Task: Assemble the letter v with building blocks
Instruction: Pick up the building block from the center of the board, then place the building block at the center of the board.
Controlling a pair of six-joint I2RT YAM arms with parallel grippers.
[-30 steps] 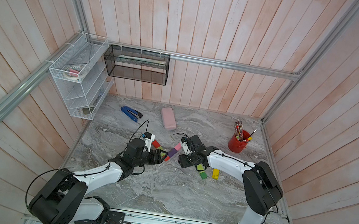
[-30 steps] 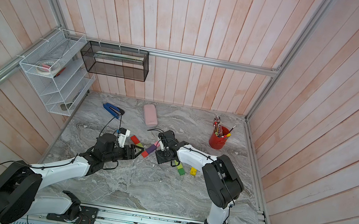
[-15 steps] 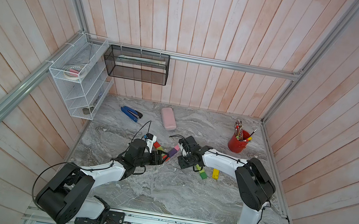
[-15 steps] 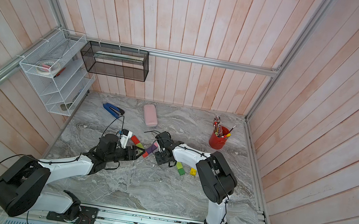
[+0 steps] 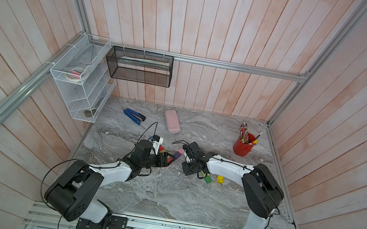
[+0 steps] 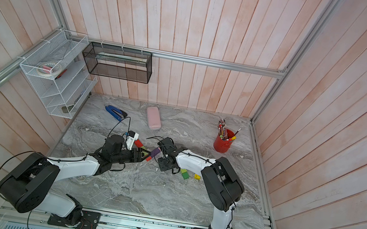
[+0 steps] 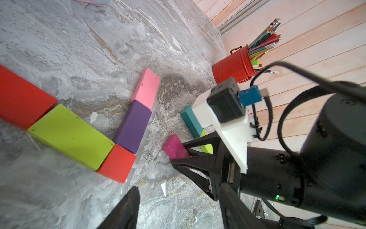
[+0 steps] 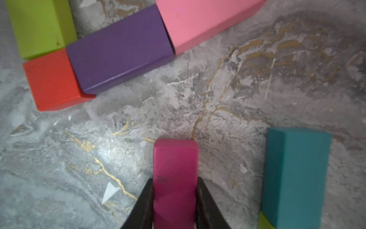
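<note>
right gripper point(image 8: 175, 179), its two black fingers point(image 8: 143, 202) pressed against the long sides of a magenta block point(image 8: 175, 156), pinching it near one end. whether the block rests on the marble table point(image 8: 217, 89) or hangs just above it, we cannot tell. just beyond it, five pieces lie in a v shape. a red block point(image 7: 21, 99) and a lime block point(image 7: 71, 136) form one arm, and a purple block point(image 7: 132, 126) and a pink block point(image 7: 147, 88) form the other. the arms meet at a red cube point(image 7: 116, 162). a teal block point(image 8: 295, 174) lies beside the magenta one, apart from it. the left gripper point(image 5: 167, 161) hovers near the cube, jaws spread and empty.

we judge the step in hand to be carrying the magenta block to the free end of one arm. to do it well, we would lift it straight up, clear of the teal block, then turn it to match that arm's line. we would set it down end to end and release it without nudging the loose pieces.
</note>
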